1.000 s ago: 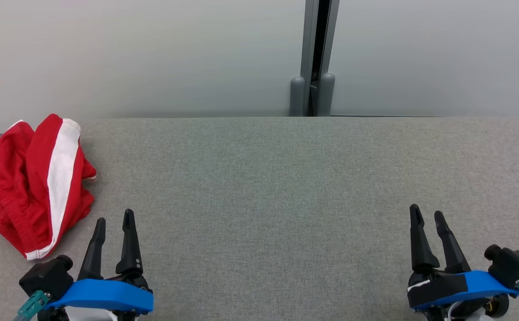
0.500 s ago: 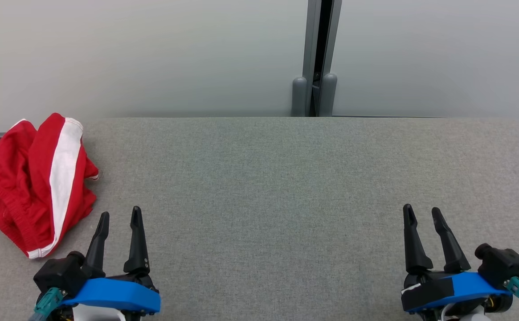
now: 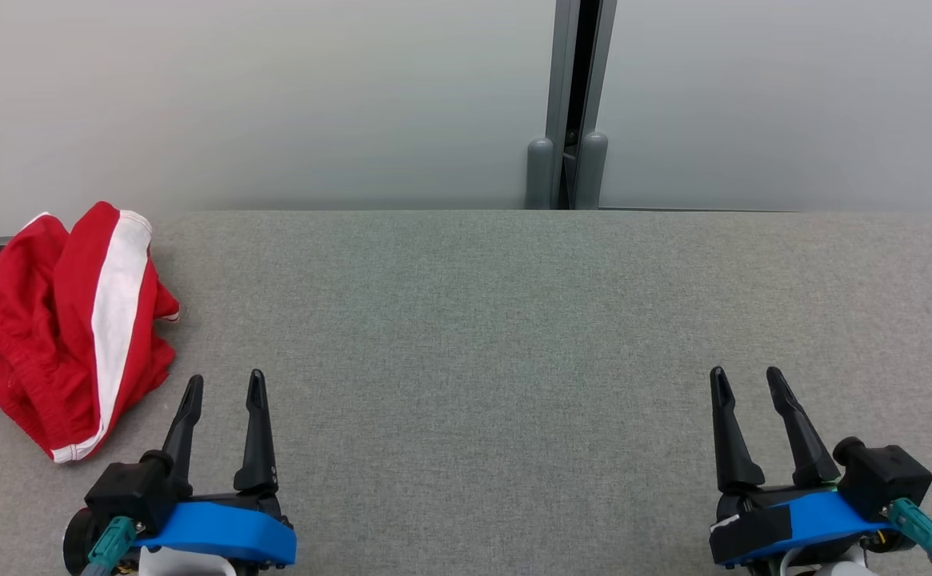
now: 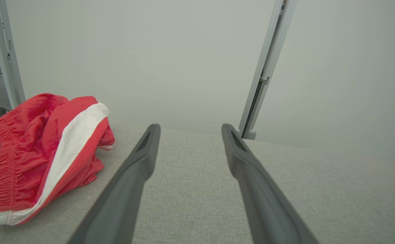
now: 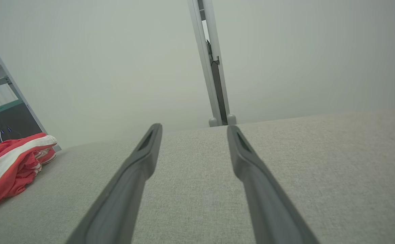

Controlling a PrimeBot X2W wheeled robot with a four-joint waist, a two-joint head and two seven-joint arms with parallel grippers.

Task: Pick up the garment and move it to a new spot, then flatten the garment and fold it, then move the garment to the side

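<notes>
Grey woven cloth covers the bench [image 3: 514,320], finely grained, matte and flat across the whole width of the head view. Behind its far edge stands a pale, smooth wall [image 3: 274,96] of two plain panels. A grey metal post [image 3: 574,80] with a narrow dark seam divides them right of centre, and two rounded grey caps sit at its foot.

The garment [image 3: 58,320] lies at the bench's far left, reaching that edge. It is a pair of red shorts in soft, lightly textured fabric, crumpled into a loose heap of folds. A gathered, ribbed waistband [image 4: 4,169] bunches along its left side. A broad white stripe [image 3: 118,320] runs down the heap, and thin white trim edges the hem nearest the robot.

Just right of the heap, near it but not touching, is the left pincer [image 3: 224,382]. Its two long, tapering dark fingers stand spread apart with nothing between them, pointing toward the wall. A glossy blue band [image 3: 218,536] of moulded plastic curves across the wrist behind them.

Bare cloth fills the middle of the bench. At the lower right, well apart from the garment, the right pincer [image 3: 746,376] has its fingers parted the same way and holds nothing. Its own blue wrist piece carries a patch of black tape [image 3: 754,532].
</notes>
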